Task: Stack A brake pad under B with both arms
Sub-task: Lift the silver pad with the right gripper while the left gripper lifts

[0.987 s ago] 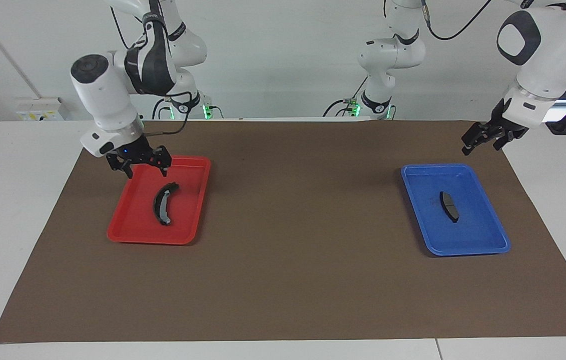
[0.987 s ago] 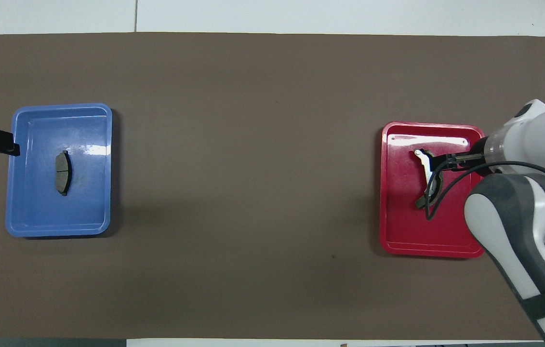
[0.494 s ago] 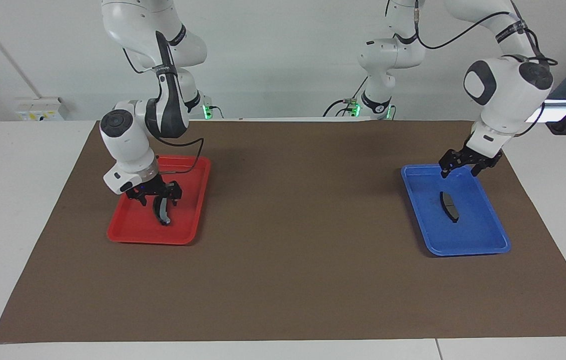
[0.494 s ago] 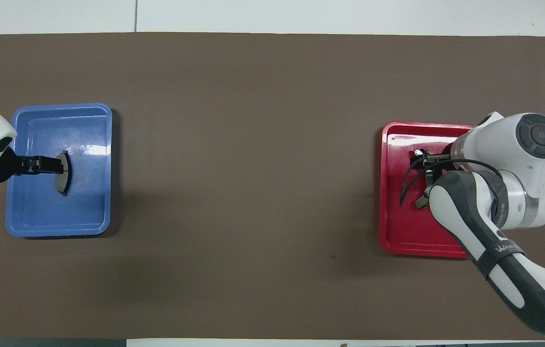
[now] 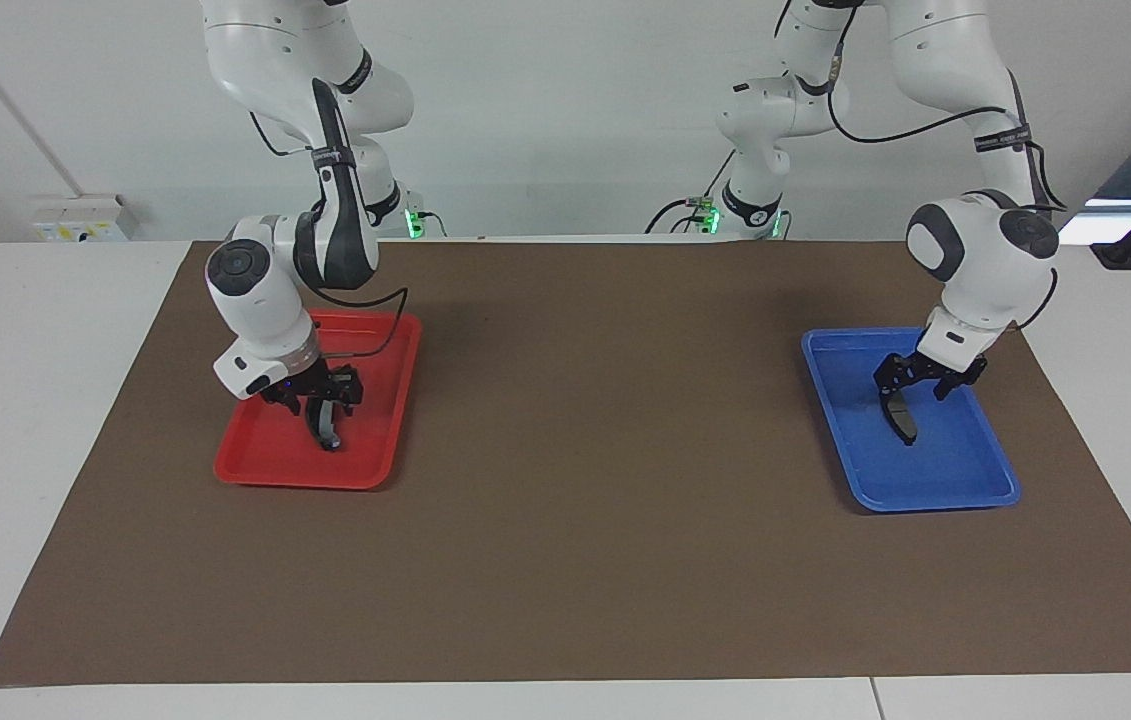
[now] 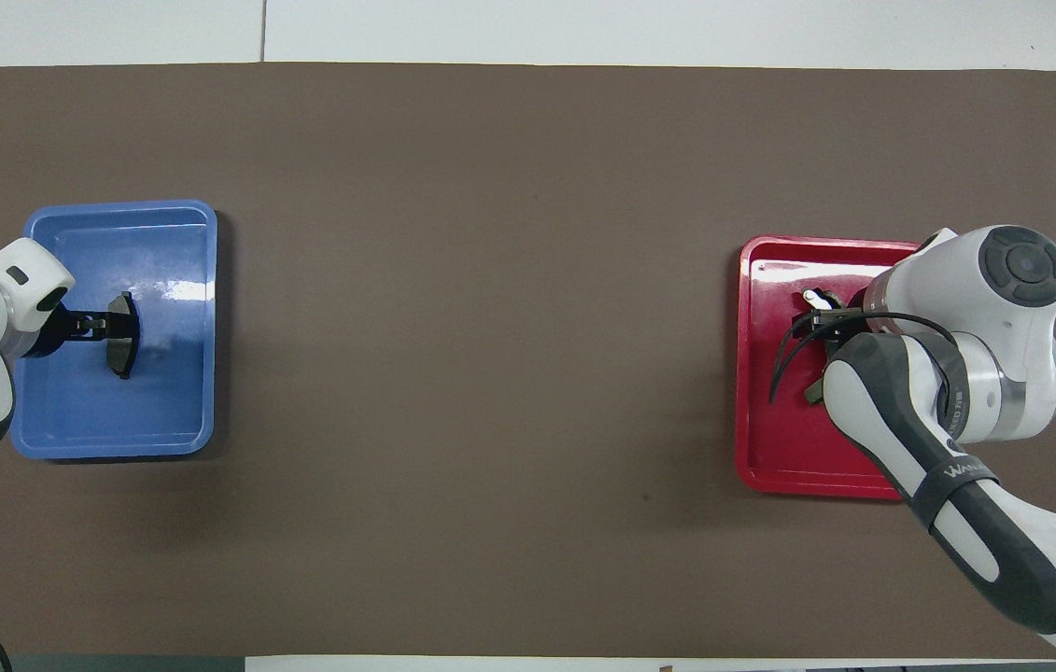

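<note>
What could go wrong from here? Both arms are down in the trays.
1. The left gripper sits slightly off the middle of the A brake pad in the blue tray; an off-centre grip may let it swing.
2. The right gripper hides most of B in the red tray; its curved shape may slip.
3. Both pads must cross the bare mat; a drop is possible.

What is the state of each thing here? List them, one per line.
A brake pad: lying in the blue tray, left end effector down at it.
B: lying in the red tray, right end effector down at it.
Neither pad stacked yet.
</note>
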